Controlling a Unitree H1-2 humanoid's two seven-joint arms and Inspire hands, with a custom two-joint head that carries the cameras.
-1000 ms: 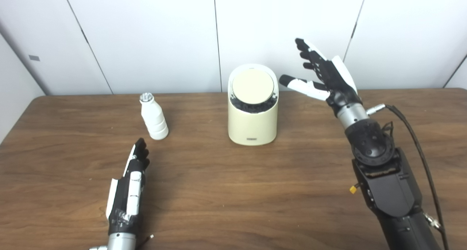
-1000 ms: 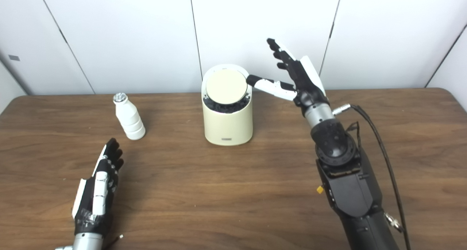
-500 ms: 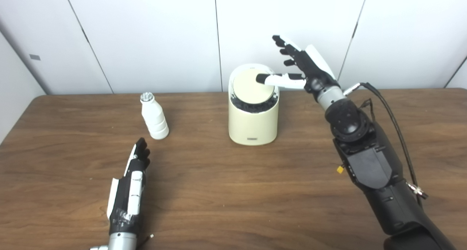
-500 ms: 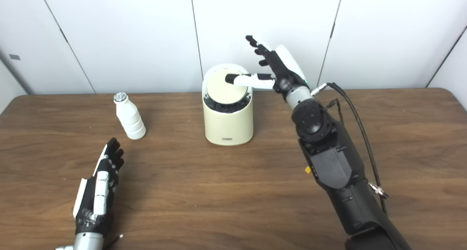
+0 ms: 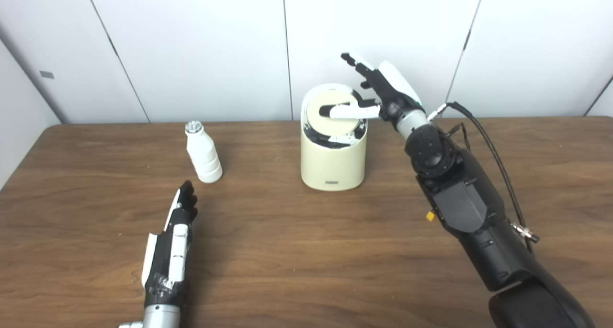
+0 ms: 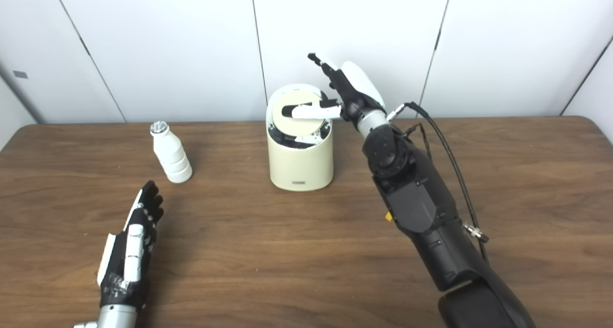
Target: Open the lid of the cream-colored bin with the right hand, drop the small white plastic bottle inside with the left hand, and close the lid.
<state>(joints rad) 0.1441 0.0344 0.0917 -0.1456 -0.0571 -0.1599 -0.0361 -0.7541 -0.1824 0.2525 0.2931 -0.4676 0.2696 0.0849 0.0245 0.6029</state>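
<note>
One bin (image 5: 333, 160) and one bottle (image 5: 203, 153) were on the table (image 5: 306, 251), with two hands above it; the bin stood upright near the far edge at centre, its round lid (image 5: 330, 118) closed (glossy dark rim visible below it). The bottle stood upright to the left of the bin and well apart from it, long axis vertical, cap up. The right hand (image 5: 378, 91) was spread open and gripped nothing, thumb laid across the lid and fingers raised behind the bin, while the left hand (image 5: 170, 251) was held above the table, fingers extended toward the bottle, short of it and empty.
</note>
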